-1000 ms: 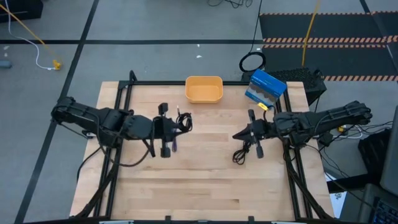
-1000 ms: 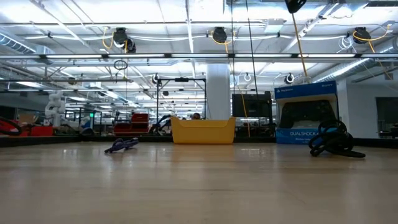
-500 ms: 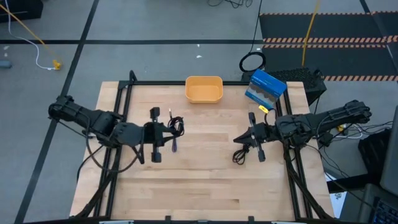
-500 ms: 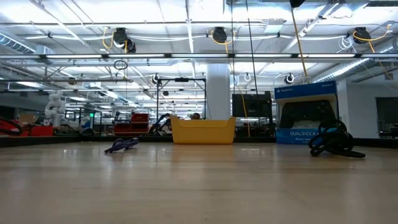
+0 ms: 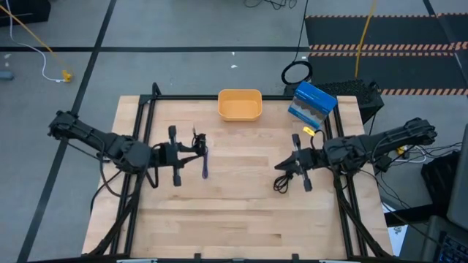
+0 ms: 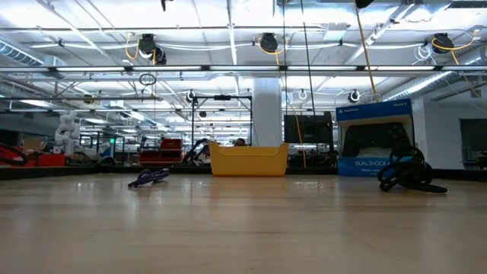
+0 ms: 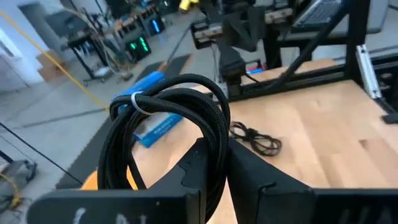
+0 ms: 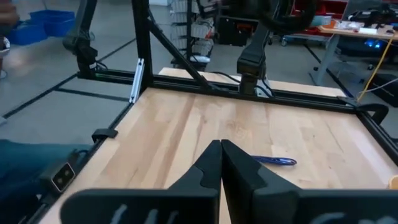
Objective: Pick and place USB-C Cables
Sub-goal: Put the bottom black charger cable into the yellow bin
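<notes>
My left gripper (image 5: 189,151) is over the table's left part, shut on a black coiled USB-C cable (image 7: 166,118) bound with a white tie (image 7: 142,102). The purple-blue cable (image 5: 204,165) lies flat on the wood just right of that gripper and also shows in the low view (image 6: 148,177). The second black cable (image 5: 281,183) lies loosely bundled on the table under my right gripper (image 5: 279,163). That gripper is shut (image 8: 221,149), is raised and touches nothing. My left gripper pinches the black coil between its two fingers, on a stretch of the bundled strands (image 7: 216,144) opposite the white tie. The coil stands out past the fingertips, lifted clear of the table.
A yellow bin (image 5: 240,104) sits at the middle of the far edge, and a blue box (image 5: 312,102) stands at the far right corner. Black frame rails (image 5: 143,120) run along the table's sides. Bare wood lies in the middle and near parts.
My left gripper has drawn back toward the table's left edge, carrying the black coil with it, away from the spot beside the purple-blue cable. The purple-blue cable and the other black cable have stayed where they were.
</notes>
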Controlling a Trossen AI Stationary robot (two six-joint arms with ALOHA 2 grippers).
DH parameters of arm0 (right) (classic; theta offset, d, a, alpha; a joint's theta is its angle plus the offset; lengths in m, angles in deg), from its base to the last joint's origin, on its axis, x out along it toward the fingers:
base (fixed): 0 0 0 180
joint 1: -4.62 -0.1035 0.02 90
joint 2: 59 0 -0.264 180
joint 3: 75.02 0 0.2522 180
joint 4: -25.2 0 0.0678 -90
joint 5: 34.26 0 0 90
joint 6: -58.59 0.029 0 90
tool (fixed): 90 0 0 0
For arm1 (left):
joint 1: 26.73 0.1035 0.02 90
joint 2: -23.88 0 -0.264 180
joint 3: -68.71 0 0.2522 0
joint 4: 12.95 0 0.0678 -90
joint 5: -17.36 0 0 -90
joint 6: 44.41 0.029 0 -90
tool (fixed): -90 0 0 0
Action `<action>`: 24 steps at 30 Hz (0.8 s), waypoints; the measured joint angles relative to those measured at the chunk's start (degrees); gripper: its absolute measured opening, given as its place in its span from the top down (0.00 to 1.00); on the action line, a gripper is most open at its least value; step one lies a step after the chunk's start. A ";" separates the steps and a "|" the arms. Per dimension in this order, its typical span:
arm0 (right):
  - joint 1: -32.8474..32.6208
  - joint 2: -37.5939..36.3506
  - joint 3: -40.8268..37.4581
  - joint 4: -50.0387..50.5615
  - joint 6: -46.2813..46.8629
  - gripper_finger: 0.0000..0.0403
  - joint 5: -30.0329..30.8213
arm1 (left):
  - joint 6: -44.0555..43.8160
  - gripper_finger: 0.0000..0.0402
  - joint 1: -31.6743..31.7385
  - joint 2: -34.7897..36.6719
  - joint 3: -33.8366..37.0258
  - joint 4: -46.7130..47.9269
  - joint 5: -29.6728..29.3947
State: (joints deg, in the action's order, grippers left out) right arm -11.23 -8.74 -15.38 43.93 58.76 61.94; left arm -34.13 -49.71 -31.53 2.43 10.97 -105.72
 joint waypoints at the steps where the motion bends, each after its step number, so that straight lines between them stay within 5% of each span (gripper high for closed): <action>1: 0.06 0.00 -0.38 -0.28 -0.76 1.00 0.02 | 0.47 0.88 0.36 0.96 1.12 -0.71 -0.02; 12: 3.50 -2.44 -2.84 -0.26 -5.79 1.00 -0.19 | 1.04 0.88 3.01 6.02 9.87 -9.02 2.94; 24: 7.99 -12.80 -7.35 -0.16 -8.56 1.00 -0.30 | -0.57 0.88 3.09 5.91 10.70 -11.35 3.68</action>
State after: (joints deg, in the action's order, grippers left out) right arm -3.24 -21.54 -22.73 43.77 50.21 61.63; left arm -34.70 -46.62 -25.62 13.13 -0.38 -102.04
